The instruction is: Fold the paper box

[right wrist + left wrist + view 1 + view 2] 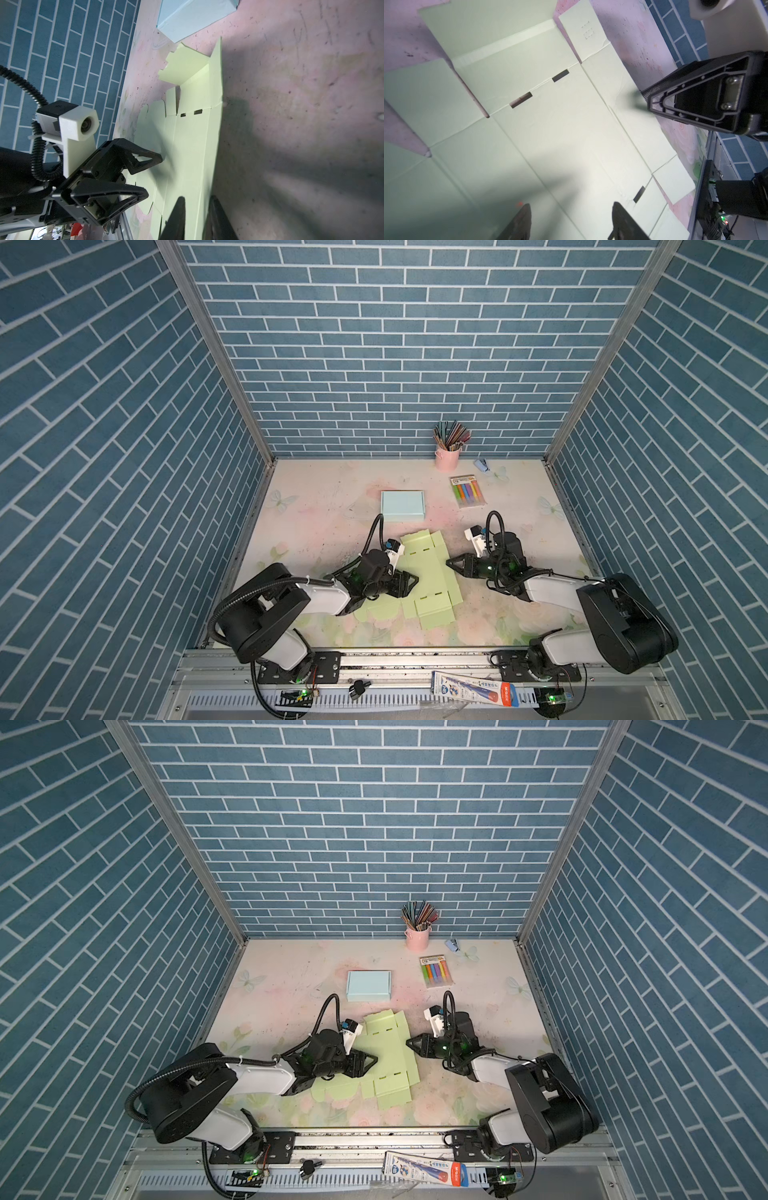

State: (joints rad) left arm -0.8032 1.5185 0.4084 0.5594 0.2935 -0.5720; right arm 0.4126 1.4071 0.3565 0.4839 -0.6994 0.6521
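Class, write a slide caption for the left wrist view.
Open left gripper above the unfolded green box sheet; right gripper at its edge.

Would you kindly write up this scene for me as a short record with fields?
Green sheet: unfolded, flat on the table, far flap slightly raised
Left gripper: open, over the sheet's left side
Right gripper: jaws a little apart, at the sheet's right edge
Blue box: folded, behind the sheet
Back right: pink cup of pencils, pack of markers
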